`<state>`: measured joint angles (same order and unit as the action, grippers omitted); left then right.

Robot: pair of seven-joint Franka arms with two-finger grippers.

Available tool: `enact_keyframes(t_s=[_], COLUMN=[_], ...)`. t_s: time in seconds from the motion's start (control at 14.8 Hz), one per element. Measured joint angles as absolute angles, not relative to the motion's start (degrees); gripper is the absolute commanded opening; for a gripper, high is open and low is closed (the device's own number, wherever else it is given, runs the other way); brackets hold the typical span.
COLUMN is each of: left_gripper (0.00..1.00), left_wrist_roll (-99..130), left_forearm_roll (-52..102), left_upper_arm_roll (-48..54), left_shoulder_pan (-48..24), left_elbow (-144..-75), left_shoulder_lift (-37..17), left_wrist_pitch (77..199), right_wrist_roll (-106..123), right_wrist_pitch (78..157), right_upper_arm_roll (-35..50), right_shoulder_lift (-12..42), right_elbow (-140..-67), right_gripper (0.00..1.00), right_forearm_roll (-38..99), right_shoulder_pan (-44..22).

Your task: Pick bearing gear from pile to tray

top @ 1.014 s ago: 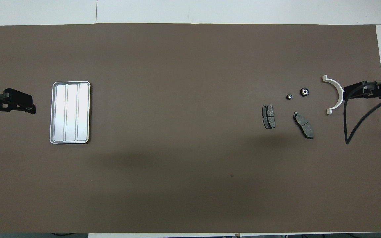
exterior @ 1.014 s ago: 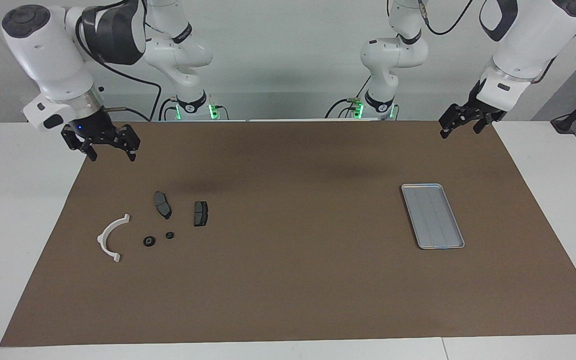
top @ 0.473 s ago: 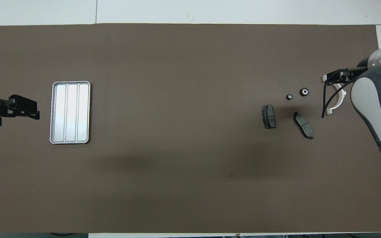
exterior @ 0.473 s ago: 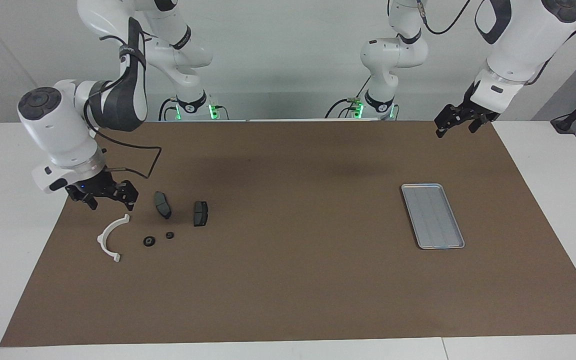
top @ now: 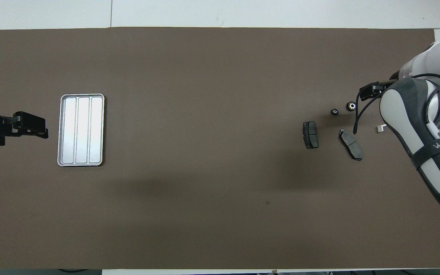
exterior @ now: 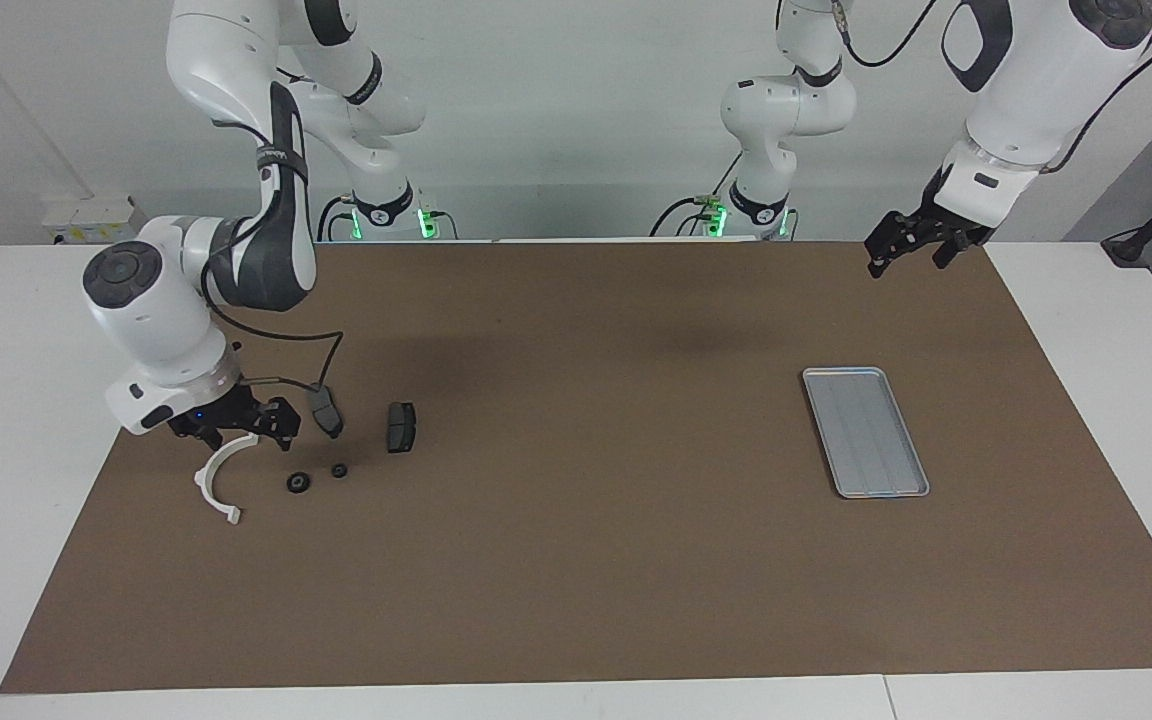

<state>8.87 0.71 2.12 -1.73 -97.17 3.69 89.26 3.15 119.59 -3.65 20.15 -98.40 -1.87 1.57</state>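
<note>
The pile lies toward the right arm's end of the mat: a white half-ring bracket point(exterior: 215, 482), two dark grey brake pads point(exterior: 325, 410) point(exterior: 400, 427) and two tiny black round pieces point(exterior: 298, 484) point(exterior: 339, 470). My right gripper point(exterior: 244, 432) is open and empty, low over the bracket's end that is farther from the robots, beside the round pieces. In the overhead view the right arm hides most of the bracket point(top: 379, 129). The round pieces point(top: 351, 105) point(top: 334, 112) show beside the right gripper point(top: 368, 93). The silver tray point(exterior: 866, 432) point(top: 81, 130) lies empty toward the left arm's end. My left gripper point(exterior: 904, 250) point(top: 33, 128) is open and waits raised.
A brown mat point(exterior: 576, 560) covers most of the white table point(exterior: 26, 420). The right arm's black cable point(exterior: 276, 340) hangs over the mat just above the pile. The arms' bases point(exterior: 576, 215) stand at the table's edge.
My right gripper has come down from high over the mat's edge to low over the bracket, moving toward the pile. My left gripper has barely moved. The parts and tray have not moved.
</note>
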Motion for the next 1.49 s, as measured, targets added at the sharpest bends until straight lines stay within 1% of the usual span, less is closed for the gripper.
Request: enact_keyframes(t_s=[0.27,0.54,1.15,1.49], left_gripper=[1.0,1.0,1.0,1.0], left_wrist_roll=[8.87,8.88,12.88,16.1], left_forearm_roll=[0.71,0.78,1.63,1.63], left_upper_arm_roll=[2.13,2.34,2.75,3.01], left_shoulder_pan=[-1.73,-1.75,-2.24,-3.35], left_elbow=[-98.08,-100.09,-102.04,-104.47], left_shoulder_lift=[3.89,4.41,5.16,5.64], left_wrist_pitch=[90.27,92.52,94.75,94.79], right_wrist_roll=[4.16,4.22,4.22,4.22], right_wrist_pitch=[122.9,125.08,126.04,126.05], right_upper_arm_roll=[-3.66,-3.65,-3.47,-3.33], right_shoulder_lift=[23.96,26.38,27.91,28.27], right_elbow=[-98.41,-98.4,-98.43,-98.69], right_gripper=[1.0,1.0,1.0,1.0], right_forearm_roll=[-1.87,-1.84,-1.55,-1.53], right_shoulder_pan=[1.6,1.6,0.47,0.32])
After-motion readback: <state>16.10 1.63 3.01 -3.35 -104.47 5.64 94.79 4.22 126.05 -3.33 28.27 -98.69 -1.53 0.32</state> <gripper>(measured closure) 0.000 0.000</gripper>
